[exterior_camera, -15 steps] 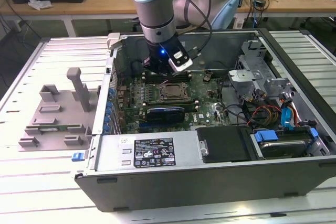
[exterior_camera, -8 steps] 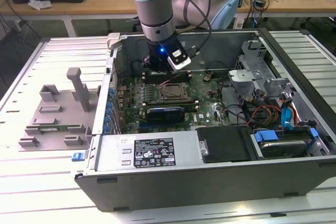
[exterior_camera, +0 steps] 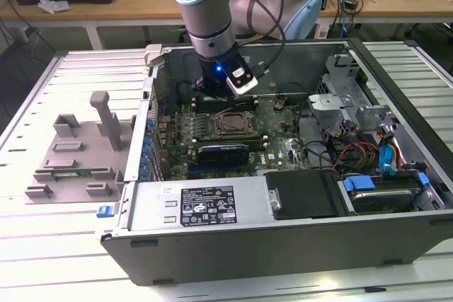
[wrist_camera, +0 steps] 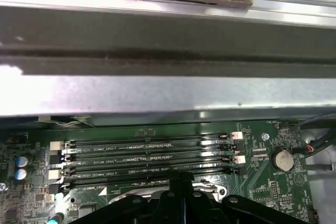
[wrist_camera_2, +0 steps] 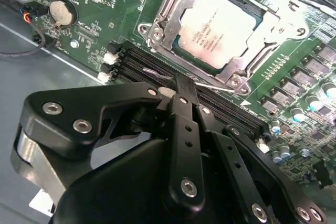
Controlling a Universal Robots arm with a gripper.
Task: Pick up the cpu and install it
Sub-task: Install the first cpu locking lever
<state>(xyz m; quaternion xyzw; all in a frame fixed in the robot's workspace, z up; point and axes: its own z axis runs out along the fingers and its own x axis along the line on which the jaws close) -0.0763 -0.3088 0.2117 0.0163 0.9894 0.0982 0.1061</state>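
The cpu sits in its socket frame, beside the memory slots on the motherboard.

I see my arm as fat silver-grey tubes with pale blue joint caps, a black wrist section lit by a small blue light, and a matte black gripper of linked bars pinned with shiny round screws.

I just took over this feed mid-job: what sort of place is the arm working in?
Most likely an electronics or robotics lab bench. An opened computer case lies flat on a slatted metal table, its motherboard exposed with the cpu seated in its socket, and wooden workbenches strewn with cables stand behind.
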